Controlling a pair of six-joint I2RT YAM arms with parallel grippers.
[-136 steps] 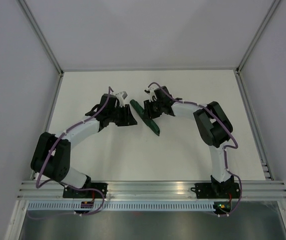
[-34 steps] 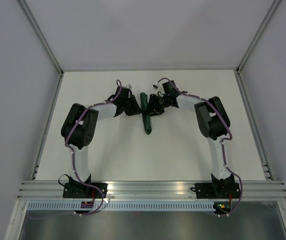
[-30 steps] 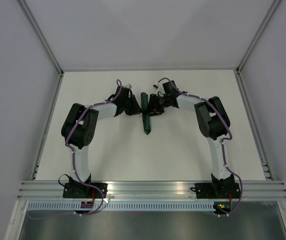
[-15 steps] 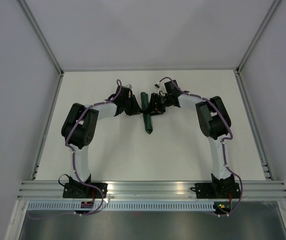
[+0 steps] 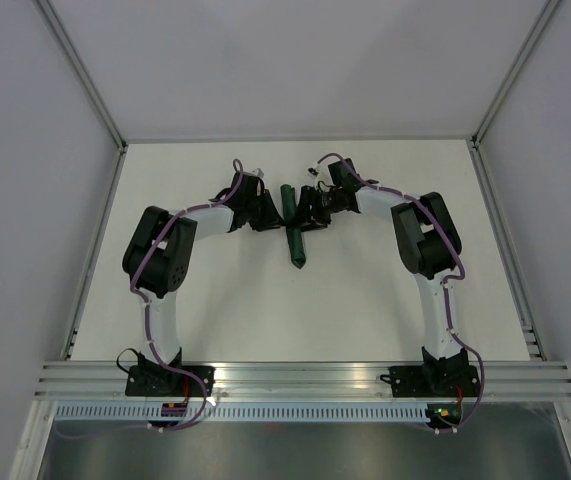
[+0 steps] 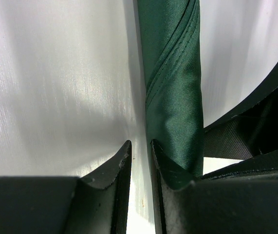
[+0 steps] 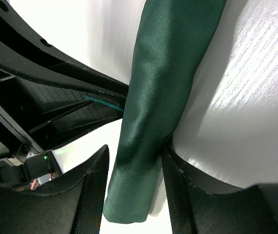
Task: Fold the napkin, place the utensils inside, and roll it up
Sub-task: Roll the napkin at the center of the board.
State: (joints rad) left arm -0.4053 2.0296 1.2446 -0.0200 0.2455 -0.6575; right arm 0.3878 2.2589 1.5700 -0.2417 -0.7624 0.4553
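The dark green napkin point(image 5: 293, 230) lies rolled into a narrow tube on the white table point(image 5: 385, 290), running near to far between the two grippers. My left gripper point(image 5: 272, 213) is at the roll's left side. In the left wrist view its jaws point(image 6: 139, 151) are nearly together with only bare table between them, and the roll point(image 6: 173, 87) lies just outside the right finger. My right gripper point(image 5: 306, 212) straddles the roll point(image 7: 163, 87). Its jaws point(image 7: 135, 148) are open, one finger point(image 7: 175, 170) touching the cloth and a small gap at the other. No utensils show.
The white table is bounded by grey walls and metal frame posts point(image 5: 105, 200) at left, right and back. The right gripper's black body point(image 6: 255, 126) stands close beside the roll in the left wrist view, and the left gripper's body point(image 7: 46, 97) in the right wrist view.
Since 4.5 s ago the roll has turned from slanted to straight, and the left arm has swung in to its left side. Over the last second almost nothing has moved.
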